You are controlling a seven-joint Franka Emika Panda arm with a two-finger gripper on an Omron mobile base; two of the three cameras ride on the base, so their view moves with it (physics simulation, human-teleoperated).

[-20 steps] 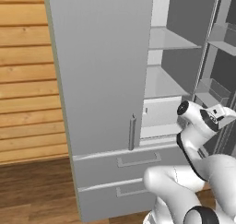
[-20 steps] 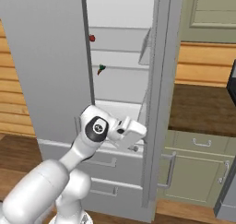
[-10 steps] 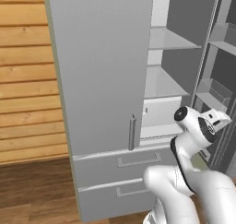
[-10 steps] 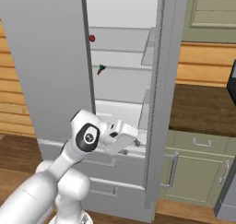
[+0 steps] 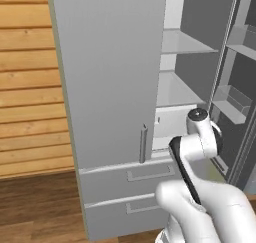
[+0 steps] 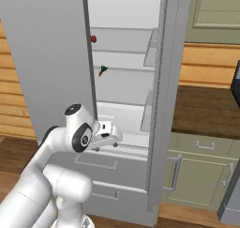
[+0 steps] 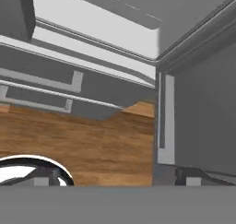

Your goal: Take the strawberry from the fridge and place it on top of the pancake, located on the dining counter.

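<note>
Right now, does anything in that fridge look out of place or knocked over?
Nothing stands out. The fridge has its right door open, and its pale shelves look level. A strawberry sits on an upper shelf, and a small orange piece with a green top on the shelf below. The gripper hangs low by the drawers, jaws open and empty.

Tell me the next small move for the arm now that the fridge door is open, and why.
Probably raise the hand toward the upper shelf. The strawberry sits high inside the fridge, above the small orange piece, while the gripper hangs low by the drawers, its fingers open and empty.
</note>
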